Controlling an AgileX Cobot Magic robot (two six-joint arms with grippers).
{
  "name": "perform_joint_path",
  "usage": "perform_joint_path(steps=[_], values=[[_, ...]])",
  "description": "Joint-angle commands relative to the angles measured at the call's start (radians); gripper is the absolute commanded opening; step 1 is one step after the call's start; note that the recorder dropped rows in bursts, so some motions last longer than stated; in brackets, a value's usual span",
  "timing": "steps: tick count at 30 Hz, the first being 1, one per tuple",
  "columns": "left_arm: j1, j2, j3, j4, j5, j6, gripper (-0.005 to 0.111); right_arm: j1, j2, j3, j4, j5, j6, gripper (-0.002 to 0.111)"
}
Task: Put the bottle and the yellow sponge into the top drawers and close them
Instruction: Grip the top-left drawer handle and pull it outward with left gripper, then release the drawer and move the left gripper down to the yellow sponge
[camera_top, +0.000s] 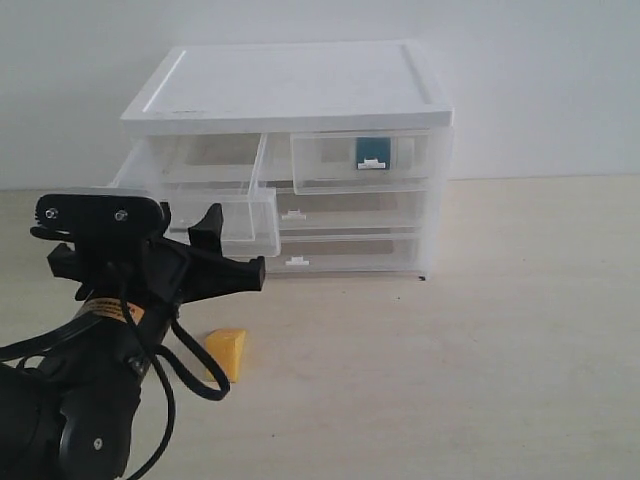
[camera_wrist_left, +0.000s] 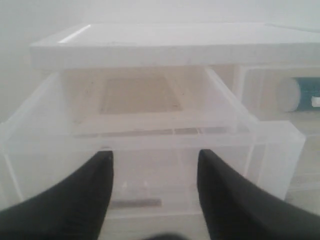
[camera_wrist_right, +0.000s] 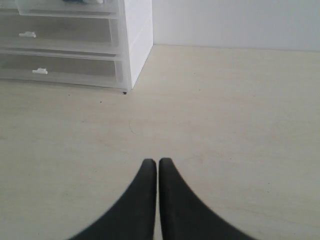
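The top drawers (camera_top: 215, 205) are clear, glossy plastic under a smooth white cabinet top (camera_top: 290, 85). The table (camera_top: 480, 330) looks like pale matt wood, and the yellow sponge (camera_top: 228, 350) is foam.

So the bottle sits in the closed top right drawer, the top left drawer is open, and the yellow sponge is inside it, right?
No: the exterior view shows the yellow sponge on the table in front of the cabinet, not in the open drawer. The rest holds.

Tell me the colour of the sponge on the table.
Yellow-orange; the sponge shows best in the exterior view.
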Motion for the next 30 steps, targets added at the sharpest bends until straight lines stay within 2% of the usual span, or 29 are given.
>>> perform_joint_path(steps=[1,5,8,15,20,30], values=[[-0.006,-0.010,0.005,0.016,-0.017,-0.019,0.051,-0.002,-0.005,0.000,-0.008,-0.008,-0.002,0.000],[-0.006,-0.012,0.005,0.007,-0.005,-0.019,0.063,-0.002,-0.005,0.000,-0.008,-0.008,-0.002,0.000],[-0.006,-0.026,0.005,-0.050,0.105,-0.008,0.070,-0.002,-0.005,0.000,-0.008,-0.008,-0.002,0.000],[-0.006,-0.080,0.010,-0.192,0.298,0.115,0.070,-0.002,-0.005,0.000,-0.008,-0.008,-0.002,0.000],[-0.006,-0.142,0.012,-0.203,0.446,0.179,0.070,-0.002,-0.005,0.000,-0.008,-0.008,-0.002,0.000],[-0.006,-0.288,0.158,-0.204,0.536,0.222,0.070,-0.002,-0.005,0.000,-0.008,-0.008,-0.002,0.000]])
